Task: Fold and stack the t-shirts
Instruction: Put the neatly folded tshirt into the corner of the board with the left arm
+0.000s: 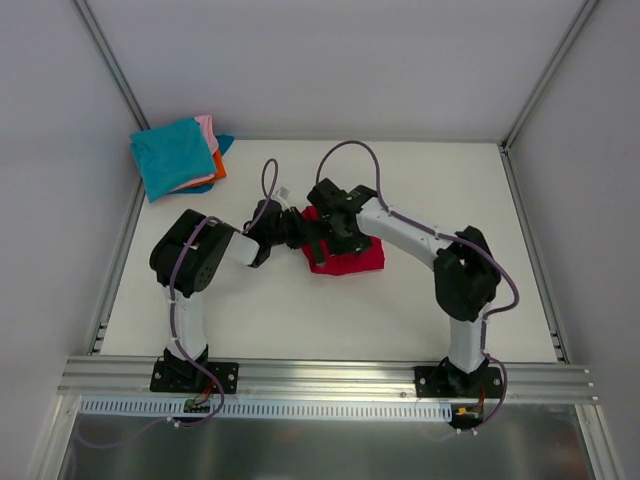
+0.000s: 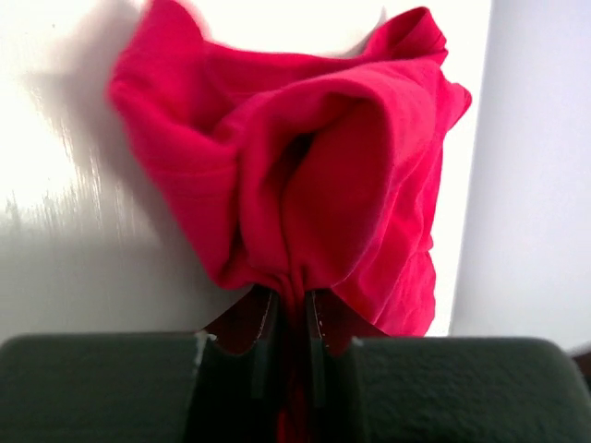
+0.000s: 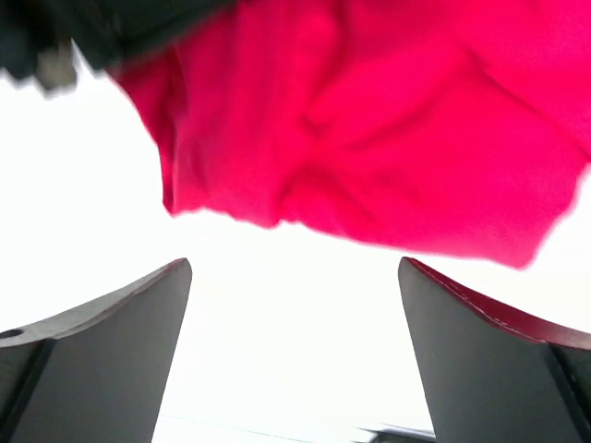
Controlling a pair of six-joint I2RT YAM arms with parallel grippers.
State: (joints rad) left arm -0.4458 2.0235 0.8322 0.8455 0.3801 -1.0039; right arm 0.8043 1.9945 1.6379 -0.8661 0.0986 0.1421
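Observation:
The red t-shirt [image 1: 350, 257] lies crumpled in the middle of the white table [image 1: 300, 320]. My left gripper [image 1: 300, 232] reaches its left edge; in the left wrist view this gripper [image 2: 291, 300] is shut on a pinched fold of the red t-shirt [image 2: 305, 157]. My right gripper [image 1: 335, 230] hovers over the shirt's back edge. Its jaws stand wide open in the right wrist view [image 3: 294, 277], with nothing between them and the red cloth [image 3: 388, 138] just beyond the fingertips. A pile of folded t-shirts, teal [image 1: 172, 155] on top with pink, orange and blue edges showing, sits at the back left corner.
Grey walls and slanted metal posts [image 1: 115, 75] enclose the table at the back and sides. An aluminium rail [image 1: 320, 375] carrying both arm bases runs along the near edge.

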